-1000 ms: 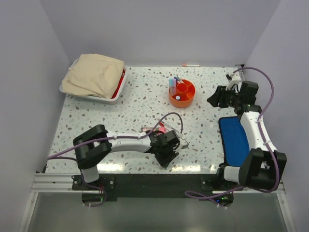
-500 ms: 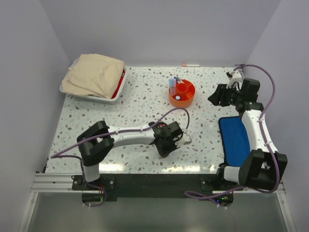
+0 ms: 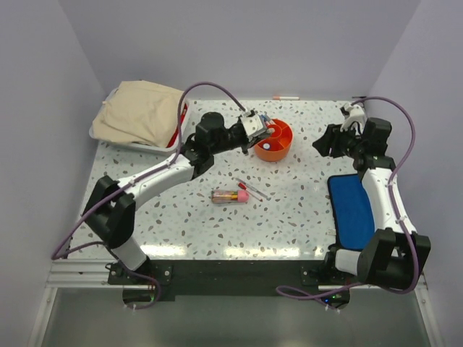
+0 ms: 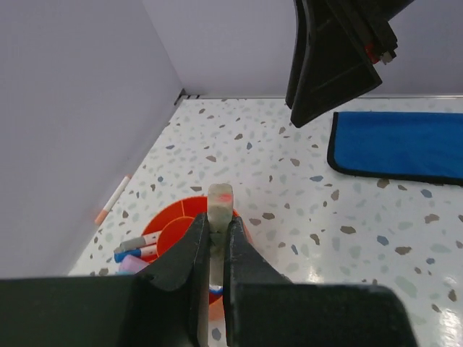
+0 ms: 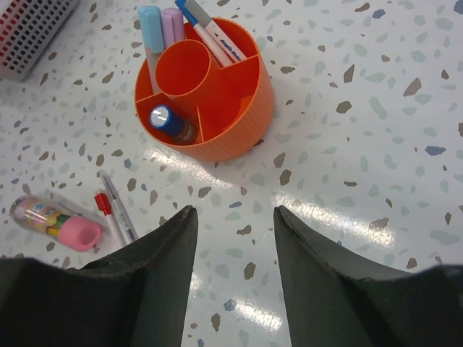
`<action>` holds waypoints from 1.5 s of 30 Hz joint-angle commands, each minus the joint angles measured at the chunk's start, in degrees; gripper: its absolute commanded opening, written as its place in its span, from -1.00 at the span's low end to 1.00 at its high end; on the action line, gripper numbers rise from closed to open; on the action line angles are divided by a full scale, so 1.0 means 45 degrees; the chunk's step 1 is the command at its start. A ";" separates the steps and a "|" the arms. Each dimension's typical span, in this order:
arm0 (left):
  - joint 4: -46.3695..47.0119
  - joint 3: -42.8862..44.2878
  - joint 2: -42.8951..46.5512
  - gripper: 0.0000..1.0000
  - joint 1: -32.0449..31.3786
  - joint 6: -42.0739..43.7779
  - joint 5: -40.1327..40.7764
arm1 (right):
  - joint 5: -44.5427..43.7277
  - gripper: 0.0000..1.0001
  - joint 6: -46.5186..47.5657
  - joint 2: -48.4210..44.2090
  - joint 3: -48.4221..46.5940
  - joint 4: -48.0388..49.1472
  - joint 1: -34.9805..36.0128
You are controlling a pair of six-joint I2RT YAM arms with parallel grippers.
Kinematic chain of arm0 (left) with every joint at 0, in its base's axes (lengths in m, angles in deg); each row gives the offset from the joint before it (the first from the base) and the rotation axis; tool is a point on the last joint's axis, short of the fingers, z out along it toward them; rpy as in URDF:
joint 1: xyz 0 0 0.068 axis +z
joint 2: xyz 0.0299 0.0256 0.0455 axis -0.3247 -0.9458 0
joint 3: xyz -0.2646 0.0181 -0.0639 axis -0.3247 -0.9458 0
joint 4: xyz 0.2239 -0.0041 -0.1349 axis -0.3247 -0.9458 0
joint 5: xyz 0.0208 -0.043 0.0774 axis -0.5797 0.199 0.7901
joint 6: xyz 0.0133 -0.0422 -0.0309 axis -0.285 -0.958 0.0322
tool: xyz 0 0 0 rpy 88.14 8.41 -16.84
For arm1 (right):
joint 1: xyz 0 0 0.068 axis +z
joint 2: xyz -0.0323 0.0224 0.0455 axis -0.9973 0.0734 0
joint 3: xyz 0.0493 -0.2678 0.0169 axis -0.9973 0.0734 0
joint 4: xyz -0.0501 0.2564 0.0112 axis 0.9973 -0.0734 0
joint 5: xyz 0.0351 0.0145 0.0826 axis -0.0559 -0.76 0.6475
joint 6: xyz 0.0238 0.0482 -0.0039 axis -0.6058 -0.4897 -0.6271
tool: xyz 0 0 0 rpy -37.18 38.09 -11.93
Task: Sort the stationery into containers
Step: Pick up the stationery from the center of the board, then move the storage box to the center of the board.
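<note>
L gripper (image 4: 217, 225) is clamped tight on a thin white pen (image 4: 220, 204) w/ a red mark at its end. It's held right over the orange tub (image 4: 168, 233), which sits just below and ahead of the fingers. R gripper (image 5: 235, 213) has its fingers apart, holding nothing. The tub is straight ahead of it, not touching. In the tub's far compartments, blue and pink markers (image 5: 160, 23) and another pen lean together; a blue-capped item lies in a near one. Below-left of the R gripper, on the surface (image 3: 181, 217), are a clear tube (image 5: 45, 215) w/ pink cap and, just beside it, two pens (image 5: 114, 211). Blue mat (image 3: 352, 210) lies on the near side of the R gripper.
</note>
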 commanded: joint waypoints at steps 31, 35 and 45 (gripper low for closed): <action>0.6723 0.3008 -0.7318 -1.00 0.1365 -0.2329 -0.2967 | -0.0148 0.00 0.0664 0.2420 -0.1759 0.0561 -0.0039; 0.6333 0.3791 -0.8001 -0.99 0.1580 -0.2368 -0.2986 | -0.0167 0.00 0.0684 0.2518 -0.1740 0.0581 -0.0039; 0.5785 0.4535 -0.8375 -0.38 0.1853 -0.2133 -0.3746 | -0.0129 0.00 0.0781 0.2616 -0.1623 0.0502 -0.0039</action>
